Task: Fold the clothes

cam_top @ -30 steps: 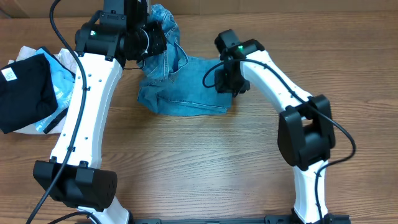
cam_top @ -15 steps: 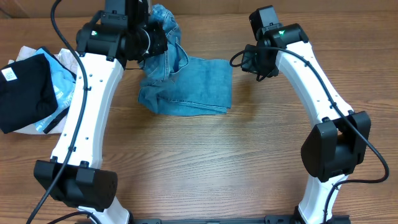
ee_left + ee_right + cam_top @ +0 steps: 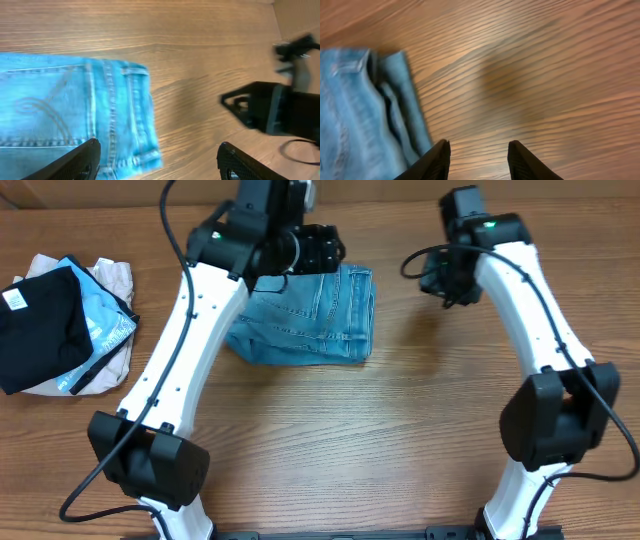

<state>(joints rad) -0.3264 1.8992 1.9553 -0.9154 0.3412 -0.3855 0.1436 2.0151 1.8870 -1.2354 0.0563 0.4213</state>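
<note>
The clothes, light-blue jeans, lie folded in a flat rectangle at the back middle of the table. My left gripper hovers over their far edge and is open. In the left wrist view its fingers stand wide apart above the jeans, whose waistband with belt loops ends between them; nothing is held in the left gripper. My right gripper hangs right of the jeans, apart from them. In the right wrist view the right gripper is open over bare wood, the jeans' edge to its left.
A heap of other cloths lies at the left edge: a black garment with a white tag, a bright cyan cloth and a beige cloth. The right arm shows in the left wrist view, to the right.
My left gripper carried the bunched upper part of the jeans over to the right, laid it flat and opened, letting go. My right arm swung away to the right, off the jeans.
</note>
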